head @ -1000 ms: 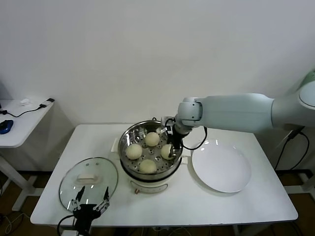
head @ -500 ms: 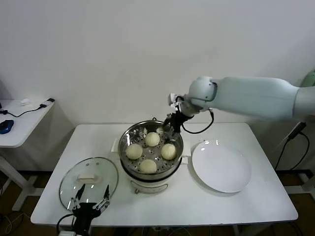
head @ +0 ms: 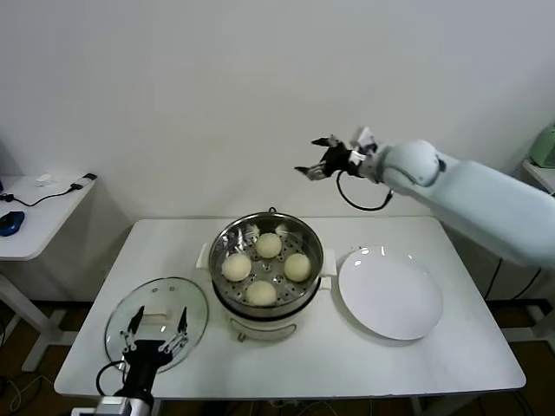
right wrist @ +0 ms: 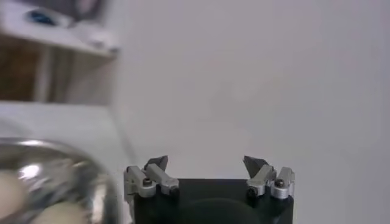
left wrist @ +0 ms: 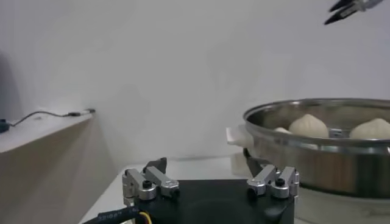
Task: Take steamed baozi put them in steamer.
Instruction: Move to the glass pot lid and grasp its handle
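The steamer (head: 260,314) stands mid-table with several pale steamed baozi (head: 269,245) on its perforated tray. High above it and a little right, near the wall, my right gripper (head: 323,162) hangs open and empty. In the right wrist view its jaws (right wrist: 205,162) stand wide with only wall between them, and the steamer rim (right wrist: 61,176) shows beside them. My left gripper (head: 154,334) waits open at the table's front left, over the glass lid. In the left wrist view, the left gripper (left wrist: 204,163) faces the white wall, with the steamer to the right and two baozi (left wrist: 309,126) showing above the rim.
A flat white plate (head: 389,293) lies right of the steamer. The round glass lid (head: 156,319) lies at the front left. A low side table (head: 35,208) with a cable and a mouse stands off to the left. The white wall is close behind.
My right gripper let go of a baozi on the tray's right side, opened wide, and rose up out of the steamer toward the wall. The left gripper only shifted slightly.
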`<action>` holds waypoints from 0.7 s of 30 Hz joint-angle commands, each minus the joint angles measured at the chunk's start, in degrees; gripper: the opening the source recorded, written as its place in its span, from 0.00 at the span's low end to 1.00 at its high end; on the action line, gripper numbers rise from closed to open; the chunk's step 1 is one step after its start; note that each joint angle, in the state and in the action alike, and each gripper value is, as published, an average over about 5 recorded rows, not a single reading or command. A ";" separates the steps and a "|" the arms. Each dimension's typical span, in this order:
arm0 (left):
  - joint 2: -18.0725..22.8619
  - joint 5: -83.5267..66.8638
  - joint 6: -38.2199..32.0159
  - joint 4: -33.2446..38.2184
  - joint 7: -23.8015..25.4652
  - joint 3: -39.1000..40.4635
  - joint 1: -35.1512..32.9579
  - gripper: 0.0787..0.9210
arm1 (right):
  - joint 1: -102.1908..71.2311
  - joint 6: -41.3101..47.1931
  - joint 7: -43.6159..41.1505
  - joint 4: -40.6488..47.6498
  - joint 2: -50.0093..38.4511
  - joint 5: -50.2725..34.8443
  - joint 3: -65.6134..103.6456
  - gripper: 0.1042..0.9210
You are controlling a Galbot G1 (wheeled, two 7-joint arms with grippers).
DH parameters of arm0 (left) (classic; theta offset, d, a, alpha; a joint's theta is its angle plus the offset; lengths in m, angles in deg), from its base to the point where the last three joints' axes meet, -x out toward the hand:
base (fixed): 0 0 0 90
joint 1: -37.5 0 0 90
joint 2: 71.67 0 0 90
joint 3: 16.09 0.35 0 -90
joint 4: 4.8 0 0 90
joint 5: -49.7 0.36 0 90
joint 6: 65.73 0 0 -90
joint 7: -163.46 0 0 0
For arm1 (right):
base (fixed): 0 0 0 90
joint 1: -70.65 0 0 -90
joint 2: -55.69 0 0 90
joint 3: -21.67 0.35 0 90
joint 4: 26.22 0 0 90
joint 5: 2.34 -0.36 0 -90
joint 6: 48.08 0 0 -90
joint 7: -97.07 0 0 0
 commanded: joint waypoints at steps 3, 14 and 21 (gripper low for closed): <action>-0.81 0.85 -2.34 -1.85 0.76 -0.71 2.65 0.88 | -61.56 -12.90 14.21 -9.47 -5.02 15.97 61.75 0.88; -1.39 8.20 -6.28 -6.29 1.90 -0.95 4.75 0.88 | -87.21 -27.22 9.19 -9.18 15.67 24.09 80.68 0.88; -1.19 15.42 -8.47 -8.42 -0.88 -0.82 4.60 0.88 | -94.48 -28.90 6.95 -9.60 25.27 26.99 79.72 0.88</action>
